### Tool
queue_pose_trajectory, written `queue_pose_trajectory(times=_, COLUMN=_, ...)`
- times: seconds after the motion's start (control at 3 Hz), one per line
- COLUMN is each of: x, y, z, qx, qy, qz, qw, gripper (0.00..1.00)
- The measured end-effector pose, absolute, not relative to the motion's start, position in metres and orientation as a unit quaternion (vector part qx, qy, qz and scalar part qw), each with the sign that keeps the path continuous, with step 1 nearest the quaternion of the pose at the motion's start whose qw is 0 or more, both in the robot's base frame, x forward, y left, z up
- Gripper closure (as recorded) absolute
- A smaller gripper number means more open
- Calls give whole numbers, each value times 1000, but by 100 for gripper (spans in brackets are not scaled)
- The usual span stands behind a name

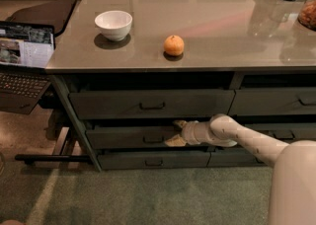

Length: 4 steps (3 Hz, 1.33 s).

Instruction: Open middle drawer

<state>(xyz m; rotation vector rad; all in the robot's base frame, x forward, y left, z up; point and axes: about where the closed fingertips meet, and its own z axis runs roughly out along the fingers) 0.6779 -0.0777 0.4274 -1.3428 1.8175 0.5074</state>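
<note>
The middle drawer (123, 137) is the dark grey-green front in the left column under the counter, between a top drawer (148, 103) and a bottom drawer (153, 159). Its small dark bar pull (152, 140) sits at its centre. A dark gap runs above its front. My gripper (176, 133) reaches in from the right on a white arm and sits against the drawer front just right of the pull. Its fingers are spread, one high (179, 124) and one low (173, 142), gripping the top edge of the drawer front.
On the counter (222, 31) stand a white bowl (113, 24) and an orange (174, 45). An open laptop (22, 61) sits on a lower desk at the left. More drawers (276, 101) fill the right column. Green carpet (148, 194) lies in front.
</note>
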Motion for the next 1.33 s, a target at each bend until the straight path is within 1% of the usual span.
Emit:
queue_pose_trajectory(times=0.33, x=670, y=-89, z=426, qx=-524, qy=725, qz=195, qw=401, gripper=40)
queue_pose_trajectory(times=0.67, x=670, y=-89, z=428, qx=-524, qy=725, qz=195, qw=402, gripper=39)
queue_pose_trajectory(times=1.0, x=660, y=-98, z=433, qx=-522, qy=729, qz=190, qw=400, gripper=43)
queue_pose_trajectory(times=1.33, x=649, y=-105, z=431, qx=-520, qy=732, qz=186, qw=398, gripper=41)
